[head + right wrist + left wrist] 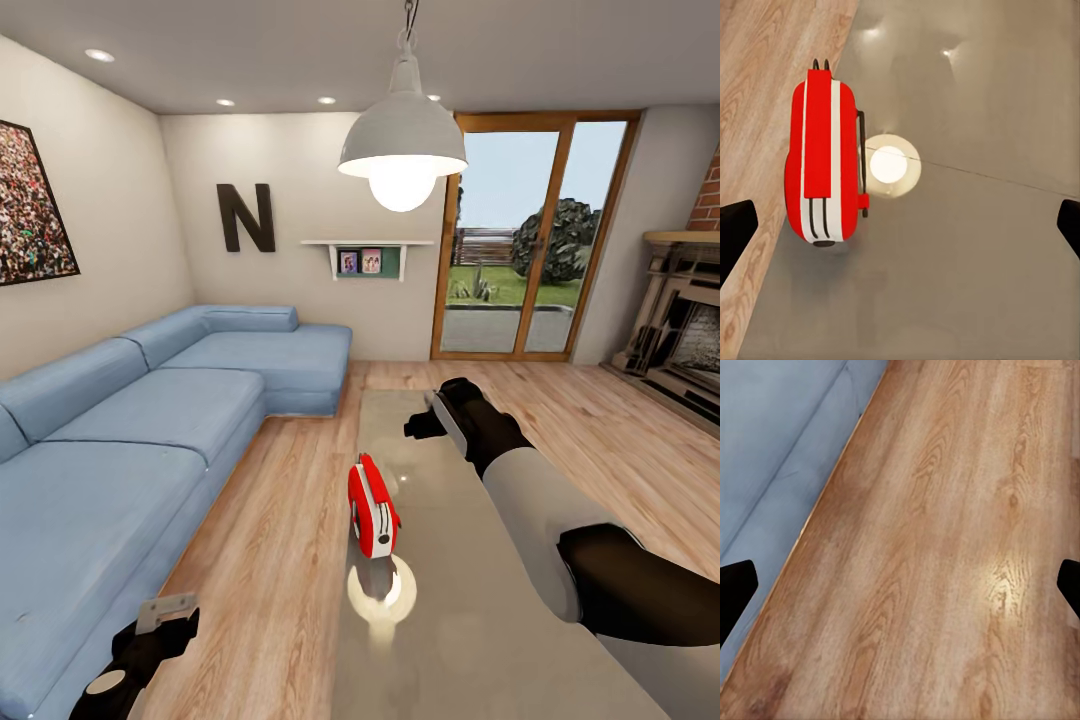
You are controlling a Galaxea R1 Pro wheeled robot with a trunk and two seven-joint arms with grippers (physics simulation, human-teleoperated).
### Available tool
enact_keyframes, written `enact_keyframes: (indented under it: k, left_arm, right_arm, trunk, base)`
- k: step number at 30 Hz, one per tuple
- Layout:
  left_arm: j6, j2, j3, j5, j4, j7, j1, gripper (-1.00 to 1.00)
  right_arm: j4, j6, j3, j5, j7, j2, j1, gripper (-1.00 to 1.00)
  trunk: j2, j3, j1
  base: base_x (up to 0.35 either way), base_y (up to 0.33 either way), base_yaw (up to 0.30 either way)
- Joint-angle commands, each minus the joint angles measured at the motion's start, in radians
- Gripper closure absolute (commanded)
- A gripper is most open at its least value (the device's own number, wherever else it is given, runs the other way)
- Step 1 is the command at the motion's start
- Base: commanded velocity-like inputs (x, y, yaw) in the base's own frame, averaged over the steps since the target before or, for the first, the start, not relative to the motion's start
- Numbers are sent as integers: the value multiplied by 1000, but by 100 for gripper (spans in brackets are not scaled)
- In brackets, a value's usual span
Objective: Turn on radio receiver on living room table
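Note:
The red radio receiver [373,506] with white trim stands upright near the left edge of the long glossy table [470,630]. My right gripper [430,416] hovers open above the table, a little beyond the radio and to its right, not touching it. In the right wrist view the radio [821,165] is seen from above, closer to one dark fingertip [736,225], and the right gripper [900,232] holds nothing. Low at the left my left gripper [165,612] hangs open over the wood floor [945,547], its fingers [735,585] wide apart.
A blue L-shaped sofa [150,430] runs along the left, with a strip of plank floor [290,520] between it and the table. A white pendant lamp [403,150] hangs over the table. Glass doors [530,240] stand at the back and a fireplace [690,320] at the right.

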Motion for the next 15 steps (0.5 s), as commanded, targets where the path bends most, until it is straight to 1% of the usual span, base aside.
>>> enact_keyframes:
  k: [1,8,13,15]
  left_arm:
    - [0,0,0,0,0,0,0,-100]
    - [0,0,0,0,0,0,0,-100]
    - [0,0,0,0,0,0,0,-100]
    - [0,0,0,0,0,0,0,-100]
  right_arm:
    - [0,0,0,0,0,0,0,-100]
    - [-1,0,0,-2,0,0,0,-100]
    - [-2,0,0,-4,0,1,0,-100]
    - [-2,0,0,-4,0,1,0,-100]
  trunk:
    - [0,0,0]
    - [0,0,0]
    - [0,0,0]
    - [0,0,0]
  base:
    - [0,0,0]
    - [0,0,-4]
    - [0,0,-184]
    - [0,0,-84]
